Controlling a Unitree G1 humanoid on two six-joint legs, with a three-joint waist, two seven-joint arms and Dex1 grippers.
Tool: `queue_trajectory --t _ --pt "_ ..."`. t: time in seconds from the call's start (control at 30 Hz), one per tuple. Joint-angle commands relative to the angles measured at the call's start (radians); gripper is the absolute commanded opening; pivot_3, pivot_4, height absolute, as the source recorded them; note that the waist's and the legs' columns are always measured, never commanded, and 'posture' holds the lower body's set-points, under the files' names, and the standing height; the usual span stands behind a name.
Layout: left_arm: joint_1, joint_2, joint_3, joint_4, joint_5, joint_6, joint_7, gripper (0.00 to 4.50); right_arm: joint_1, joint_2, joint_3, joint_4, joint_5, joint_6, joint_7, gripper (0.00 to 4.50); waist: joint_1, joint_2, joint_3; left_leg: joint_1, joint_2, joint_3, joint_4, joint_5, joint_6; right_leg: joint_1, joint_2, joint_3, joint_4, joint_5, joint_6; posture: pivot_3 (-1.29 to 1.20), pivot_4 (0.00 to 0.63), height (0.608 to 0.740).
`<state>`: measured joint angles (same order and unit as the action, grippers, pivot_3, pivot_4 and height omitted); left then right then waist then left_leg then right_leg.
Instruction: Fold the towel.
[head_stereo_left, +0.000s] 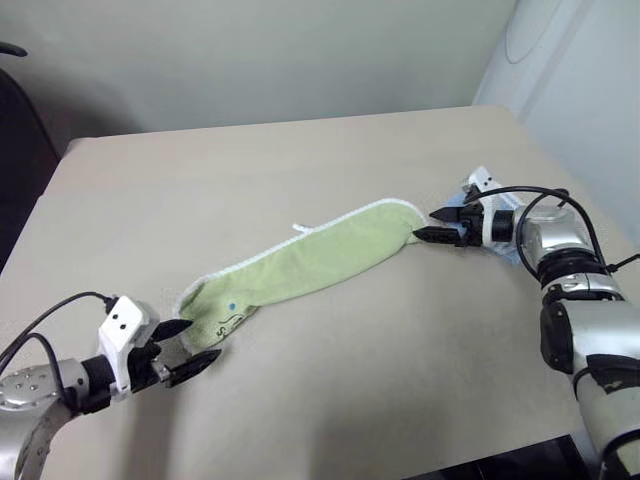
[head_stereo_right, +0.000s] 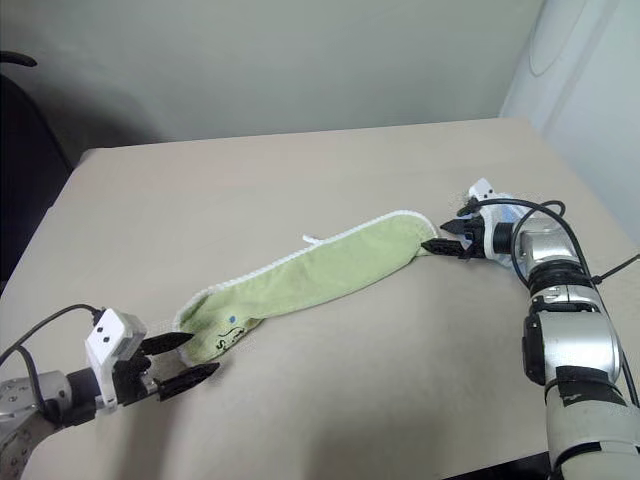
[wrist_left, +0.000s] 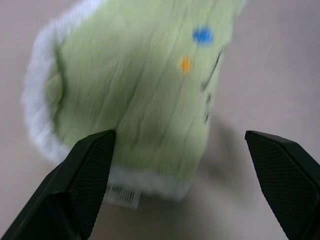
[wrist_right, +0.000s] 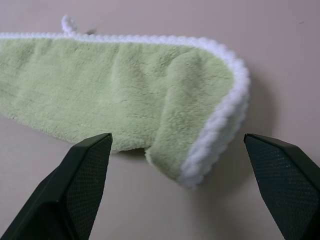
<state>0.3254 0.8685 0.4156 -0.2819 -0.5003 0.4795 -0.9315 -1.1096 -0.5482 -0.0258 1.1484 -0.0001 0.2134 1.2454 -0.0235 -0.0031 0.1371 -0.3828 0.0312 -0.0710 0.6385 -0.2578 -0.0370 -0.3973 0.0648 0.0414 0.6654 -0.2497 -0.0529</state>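
On the beige table (head_stereo_left: 300, 180) the towel (head_stereo_left: 320, 255) lies as a long, narrow band, going diagonally from the near left side to the far right side. It is light green with a white stitched edge, and a small white loop (head_stereo_left: 297, 229) stands out from its far long edge.

At the near left end of the towel is the left gripper (head_stereo_left: 192, 347). Its two black fingers (wrist_left: 82, 185) are spread wide and they hold nothing. In the left wrist view the end of the towel lies between the fingers, with a blue dot (wrist_left: 202, 35), an orange dot (wrist_left: 186, 64) and a small white label (wrist_left: 122, 195) at the hem. One finger looks to be just at the white edge, but I cannot tell if it really touches the cloth.

At the far right end is the right gripper (head_stereo_left: 432, 225). Its fingers (wrist_right: 80, 185) are also spread wide and empty. They point at the rounded end of the towel, just beside it and not touching. In the right wrist view this end shows a fold of cloth lying over itself.

Under the right wrist, a bit of a light blue cloth (head_stereo_right: 505, 212) shows on the table.
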Motion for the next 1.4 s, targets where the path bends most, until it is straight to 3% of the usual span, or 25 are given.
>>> queue_trajectory --t 0.03,0.1,0.23,0.57,1.13,1.27,1.4 --pt "-0.002 0.003 -0.002 0.007 0.027 -0.034 -0.013 4.50 -0.007 0.003 0.004 0.008 0.000 -0.022 -0.019 4.46 0.000 0.000 0.000 0.000 0.000 0.000 0.000 0.000 0.000 0.000 0.000 0.000 0.000 0.000 0.000 0.00 0.150 0.740" --pt "-0.005 -0.003 -0.004 0.009 0.031 -0.038 -0.015 4.50 -0.011 0.007 0.006 0.024 -0.004 -0.023 -0.034 4.46 0.001 0.000 0.000 0.000 0.000 0.000 0.000 0.000 0.000 0.000 0.000 0.000 0.000 0.000 0.000 0.00 0.150 0.740" --pt "0.010 -0.005 -0.008 0.015 0.060 -0.056 -0.013 4.50 -0.016 0.011 0.006 0.045 -0.004 -0.022 -0.041 3.56 0.002 0.000 0.000 0.000 0.000 0.000 0.000 0.000 0.000 0.000 0.000 0.000 0.000 0.000 0.000 0.00 0.150 0.740" --pt "0.045 -0.003 0.006 0.045 0.098 -0.098 -0.026 4.50 -0.027 -0.015 -0.007 0.066 0.003 -0.025 -0.046 0.03 0.001 0.000 0.000 0.000 0.000 0.000 0.000 0.000 0.000 0.000 0.000 0.000 0.000 0.000 0.000 0.00 0.150 0.740" --pt "0.057 0.016 0.005 0.067 0.127 -0.116 -0.049 4.50 -0.095 -0.040 0.012 0.112 -0.033 -0.110 -0.162 0.01 0.001 0.000 0.000 0.000 0.000 0.000 0.000 -0.002 0.003 0.000 0.000 0.000 0.001 0.000 0.000 0.00 0.150 0.740" --pt "0.059 0.015 0.004 0.063 0.124 -0.114 -0.052 4.50 -0.097 -0.040 0.023 0.120 -0.048 -0.100 -0.114 0.94 0.001 0.001 0.000 0.000 0.000 0.000 0.000 -0.002 0.004 0.000 0.000 0.000 0.001 0.000 0.000 0.00 0.150 0.740" --pt "0.069 0.010 0.003 0.047 0.118 -0.109 -0.052 4.50 -0.090 -0.052 0.034 0.122 -0.056 -0.100 -0.069 2.33 0.000 0.001 0.000 0.001 0.000 0.000 0.000 -0.002 0.004 0.000 0.000 0.000 0.001 0.000 0.000 0.00 0.150 0.740"
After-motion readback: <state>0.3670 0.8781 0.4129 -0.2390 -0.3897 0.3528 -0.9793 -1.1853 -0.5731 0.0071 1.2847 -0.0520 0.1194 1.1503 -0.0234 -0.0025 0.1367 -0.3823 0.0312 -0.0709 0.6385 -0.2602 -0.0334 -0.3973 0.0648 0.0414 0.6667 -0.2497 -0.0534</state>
